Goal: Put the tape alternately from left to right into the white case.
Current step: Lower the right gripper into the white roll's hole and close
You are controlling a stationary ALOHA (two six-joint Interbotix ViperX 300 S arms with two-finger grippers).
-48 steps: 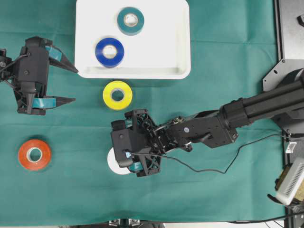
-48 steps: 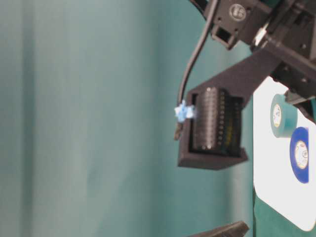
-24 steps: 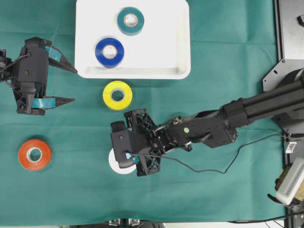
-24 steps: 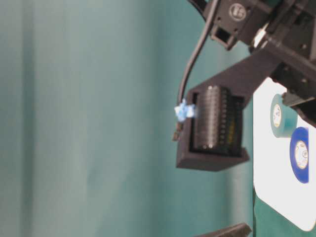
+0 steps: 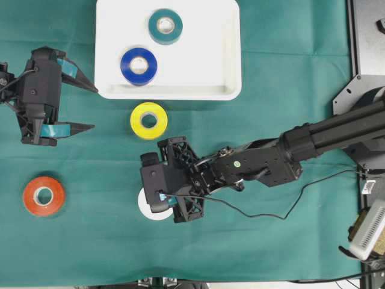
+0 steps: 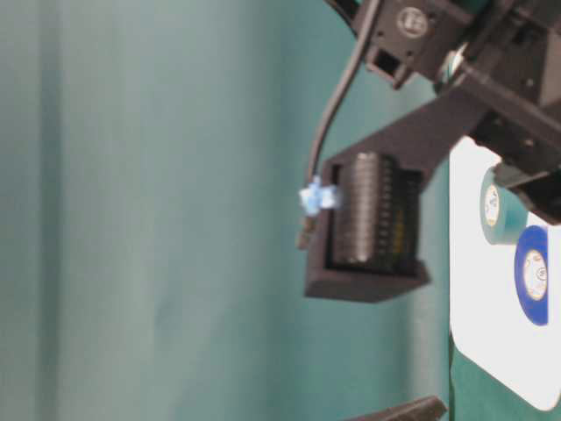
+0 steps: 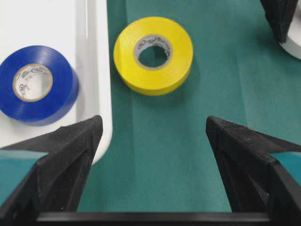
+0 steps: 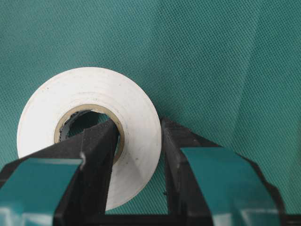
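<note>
The white tape [image 8: 94, 87] lies flat on the green cloth, mostly hidden under my right gripper [image 5: 168, 201] in the overhead view. My right gripper [image 8: 138, 136] is shut on its wall, one finger inside the core and one outside. The white case [image 5: 204, 48] at the top holds the teal tape [image 5: 165, 26] and the blue tape [image 5: 139, 65]. Just below its rim lies the yellow tape [image 5: 149, 120]. The orange-red tape [image 5: 44, 195] sits at the lower left. My left gripper [image 5: 94, 108] hovers open left of the case, facing the yellow tape [image 7: 153, 54], with nothing between its fingers.
The right arm [image 5: 313, 144] stretches across the lower middle of the cloth, with a thin black cable [image 5: 289, 208] trailing under it. A black mounting plate [image 5: 367, 36] and other gear stand along the right edge.
My right gripper has closed from open onto the wall of the white tape. The left arm has not moved.
</note>
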